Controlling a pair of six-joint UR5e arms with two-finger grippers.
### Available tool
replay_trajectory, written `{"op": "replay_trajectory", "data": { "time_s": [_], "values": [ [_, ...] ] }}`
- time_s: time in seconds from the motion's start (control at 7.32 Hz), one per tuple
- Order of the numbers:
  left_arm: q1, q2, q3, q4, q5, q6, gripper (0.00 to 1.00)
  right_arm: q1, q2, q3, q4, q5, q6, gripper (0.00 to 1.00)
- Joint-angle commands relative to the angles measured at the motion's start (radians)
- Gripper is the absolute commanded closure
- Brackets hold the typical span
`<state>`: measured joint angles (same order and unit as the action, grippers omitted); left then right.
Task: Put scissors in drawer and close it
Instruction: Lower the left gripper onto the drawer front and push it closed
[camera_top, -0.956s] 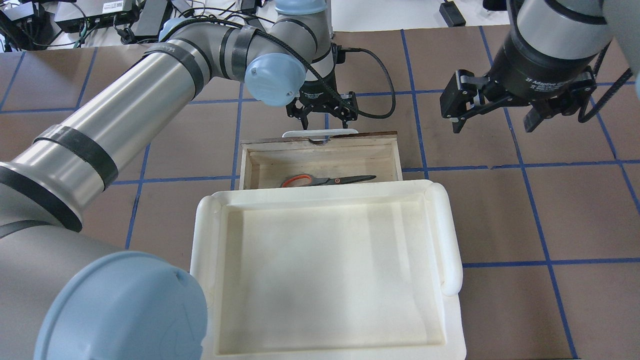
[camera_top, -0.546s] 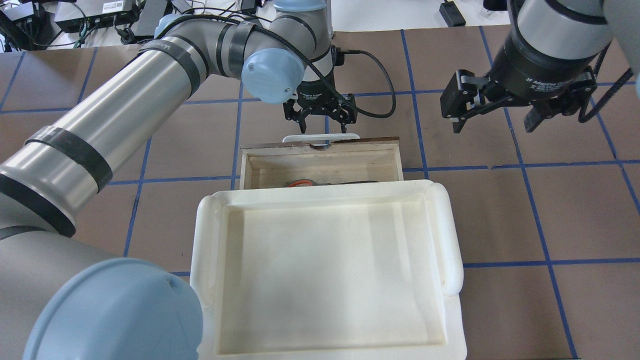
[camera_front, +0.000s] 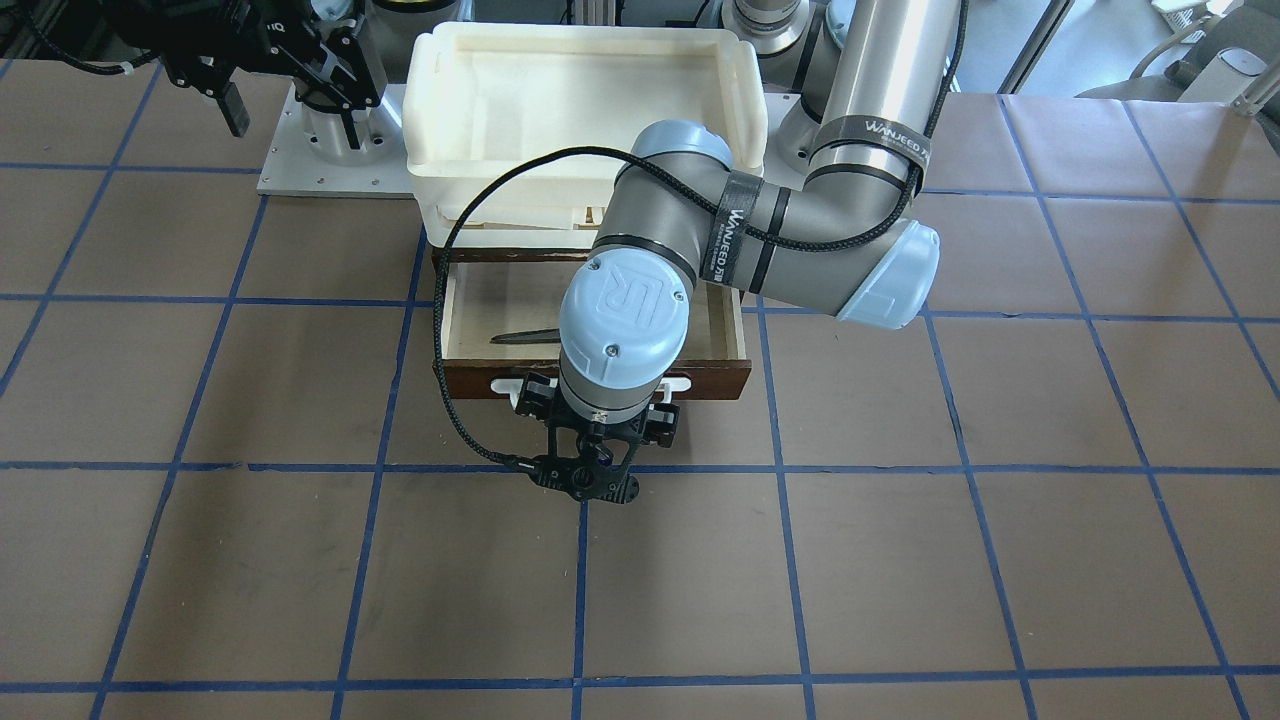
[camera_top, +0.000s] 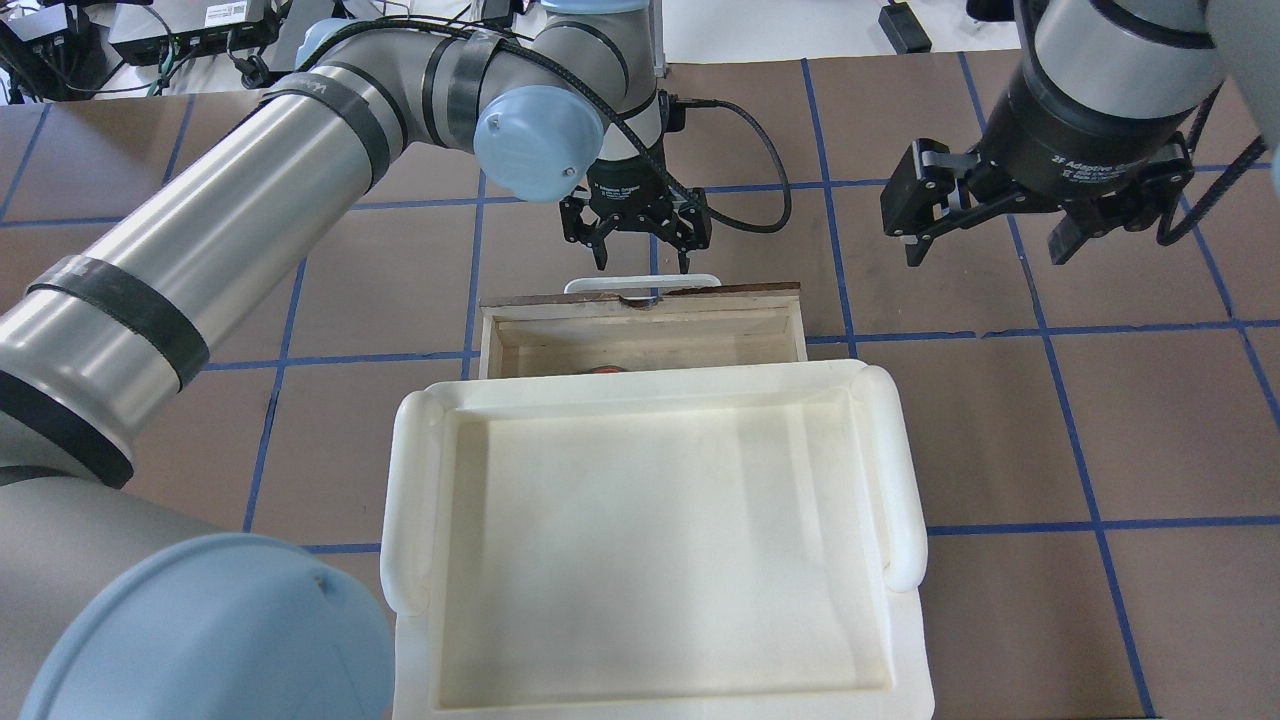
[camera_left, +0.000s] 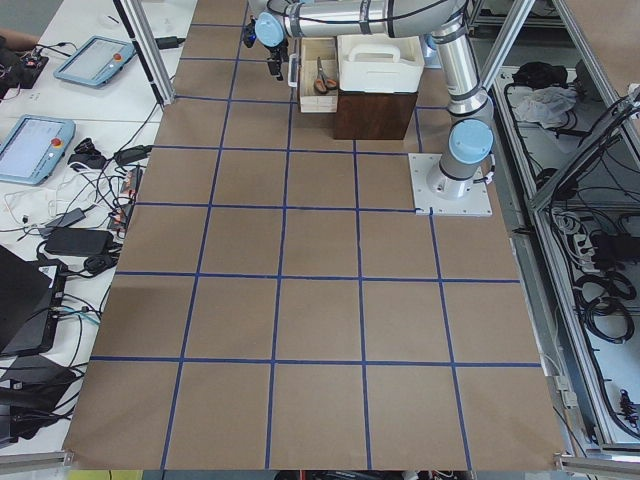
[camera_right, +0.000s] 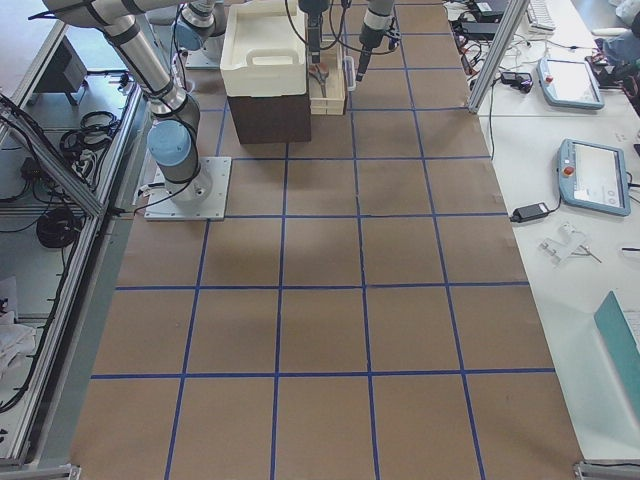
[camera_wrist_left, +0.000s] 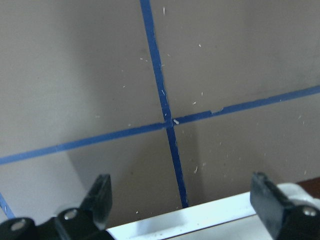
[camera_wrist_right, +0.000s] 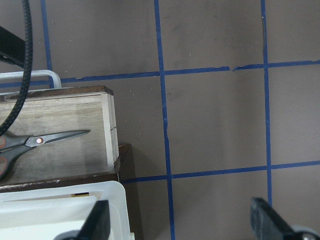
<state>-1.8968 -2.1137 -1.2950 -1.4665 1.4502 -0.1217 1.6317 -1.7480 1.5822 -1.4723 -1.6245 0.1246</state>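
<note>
We see the scissors (camera_wrist_right: 40, 142) lying flat on the pale plywood floor of the drawer (camera_top: 640, 305), which juts partly out beneath the white plastic tray (camera_top: 640, 385), a long white bar handle (camera_top: 640, 284) on its dark brown front. The left arm (camera_top: 250, 200) reaches forward, wrist bent down, so the left gripper (camera_top: 643, 264) points down at that handle, its fingers (camera_wrist_left: 100, 197) spread wide, grasping nothing. The right gripper (camera_top: 988, 248) hangs aside over the brown, blue-taped surface (camera_top: 1000, 420), fingers likewise released.
</note>
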Motion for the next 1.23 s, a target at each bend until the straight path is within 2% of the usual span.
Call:
{"op": "replay_trajectory", "data": {
  "time_s": [0.0,1.09],
  "values": [
    [-0.002,0.014,-0.007,-0.030,-0.001,0.001,0.00,0.000,-0.001,0.001,0.003,0.000,0.001,0.00],
    [-0.004,0.066,-0.044,-0.138,-0.016,-0.003,0.00,0.002,-0.001,0.001,-0.002,0.000,-0.002,0.00]
  ]
}}
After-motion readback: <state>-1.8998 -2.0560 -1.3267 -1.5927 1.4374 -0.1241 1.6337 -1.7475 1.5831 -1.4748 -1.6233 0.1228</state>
